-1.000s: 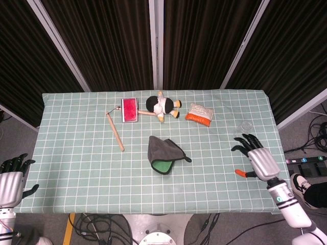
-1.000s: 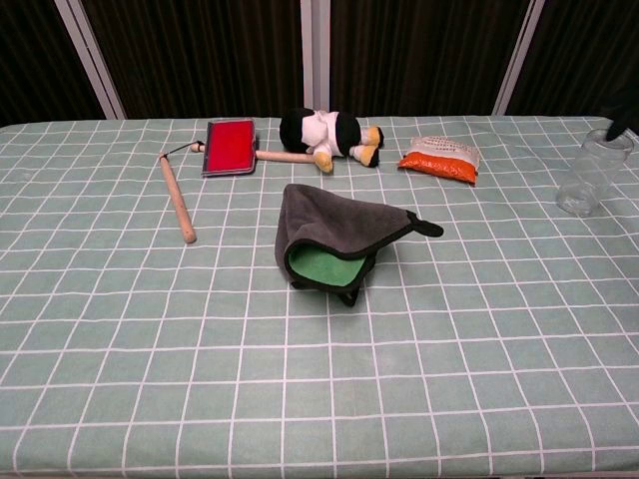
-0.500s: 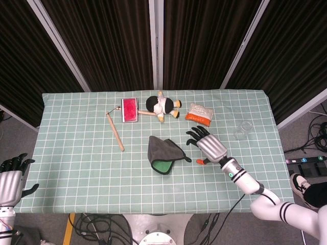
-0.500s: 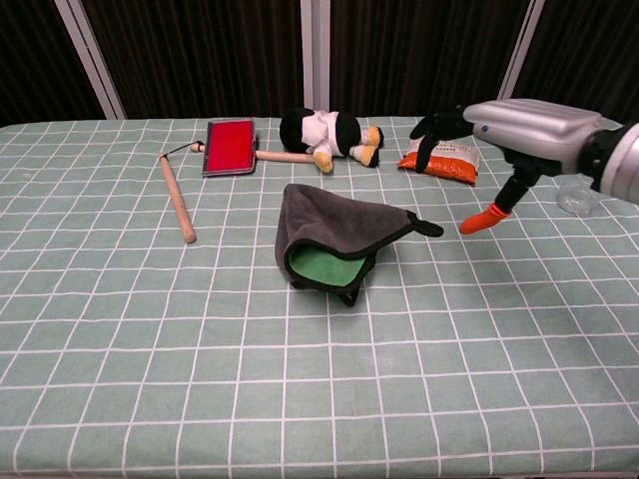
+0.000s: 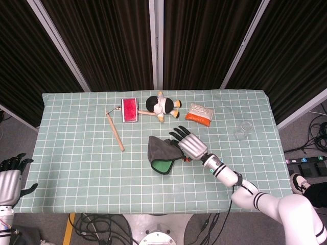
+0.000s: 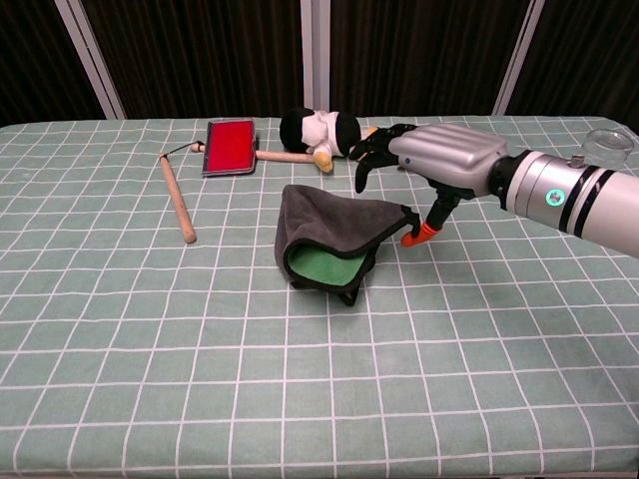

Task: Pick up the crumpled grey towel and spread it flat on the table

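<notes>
Dark curtains close off the far side of a table [image 5: 66, 168] covered in a green checked cloth. Near its centre lies the grey towel [image 5: 162, 152] [image 6: 329, 235], folded over on itself so that a green inner face shows at its near edge; its long axis runs roughly from the far left toward the near right.

The right hand [image 5: 187, 143] [image 6: 439, 160] hovers over the towel's right-hand end, so the towel lies just to the hand's left and below it. Its dark fingers [image 6: 374, 150] are spread and reach toward the far side, holding nothing, while an orange-tipped thumb [image 6: 423, 236] points down at the towel's right corner; whether it touches the fabric cannot be told. The left hand [image 5: 11, 176] rests off the table's near-left corner, fingers apart and empty, well away from the towel, so the right hand is by far the nearer.

Farther back lie a wooden stick [image 5: 115, 131], a red brush [image 5: 130, 109], a plush toy [image 5: 163, 105], an orange packet [image 5: 199, 114] and a clear cup [image 5: 243, 128].
</notes>
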You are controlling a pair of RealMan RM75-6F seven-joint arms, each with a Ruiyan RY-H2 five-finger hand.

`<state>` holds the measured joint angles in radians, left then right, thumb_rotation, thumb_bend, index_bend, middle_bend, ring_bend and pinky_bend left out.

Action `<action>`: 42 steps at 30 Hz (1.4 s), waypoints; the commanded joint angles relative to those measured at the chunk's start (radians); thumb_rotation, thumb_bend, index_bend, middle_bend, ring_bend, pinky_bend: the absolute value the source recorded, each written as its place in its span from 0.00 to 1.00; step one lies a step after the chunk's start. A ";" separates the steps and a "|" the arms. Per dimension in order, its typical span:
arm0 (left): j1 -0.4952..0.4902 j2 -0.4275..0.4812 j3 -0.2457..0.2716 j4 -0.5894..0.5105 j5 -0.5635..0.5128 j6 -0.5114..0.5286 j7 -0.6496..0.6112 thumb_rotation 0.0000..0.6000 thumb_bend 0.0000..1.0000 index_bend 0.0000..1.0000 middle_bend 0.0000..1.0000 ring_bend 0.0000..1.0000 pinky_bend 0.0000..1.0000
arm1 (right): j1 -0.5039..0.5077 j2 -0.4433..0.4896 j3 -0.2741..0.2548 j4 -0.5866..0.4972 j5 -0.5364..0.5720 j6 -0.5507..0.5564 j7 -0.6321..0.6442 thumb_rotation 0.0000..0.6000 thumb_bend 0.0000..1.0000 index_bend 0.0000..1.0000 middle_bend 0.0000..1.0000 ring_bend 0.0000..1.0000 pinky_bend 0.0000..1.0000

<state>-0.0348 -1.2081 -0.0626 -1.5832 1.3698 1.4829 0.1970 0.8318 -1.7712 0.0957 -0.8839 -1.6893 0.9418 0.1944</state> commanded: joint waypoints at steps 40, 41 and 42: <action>-0.261 -0.100 -0.109 0.023 0.018 -0.278 -0.307 1.00 0.06 0.35 0.26 0.20 0.22 | 0.125 -0.047 0.157 -0.141 0.174 0.128 -0.191 1.00 0.42 0.77 0.28 0.05 0.00; -0.278 -0.112 -0.119 0.027 0.005 -0.300 -0.327 1.00 0.05 0.35 0.26 0.20 0.22 | 0.130 -0.047 0.169 -0.154 0.189 0.122 -0.217 1.00 0.42 0.77 0.28 0.05 0.00; -0.295 -0.124 -0.128 0.030 -0.009 -0.326 -0.349 1.00 0.04 0.35 0.26 0.20 0.22 | 0.134 -0.047 0.182 -0.166 0.205 0.116 -0.243 1.00 0.42 0.77 0.28 0.05 0.00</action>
<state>-0.2840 -1.2975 -0.1597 -1.5628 1.3949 1.2113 -0.0999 0.9505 -1.8278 0.2373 -1.0050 -1.5296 1.0792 0.0119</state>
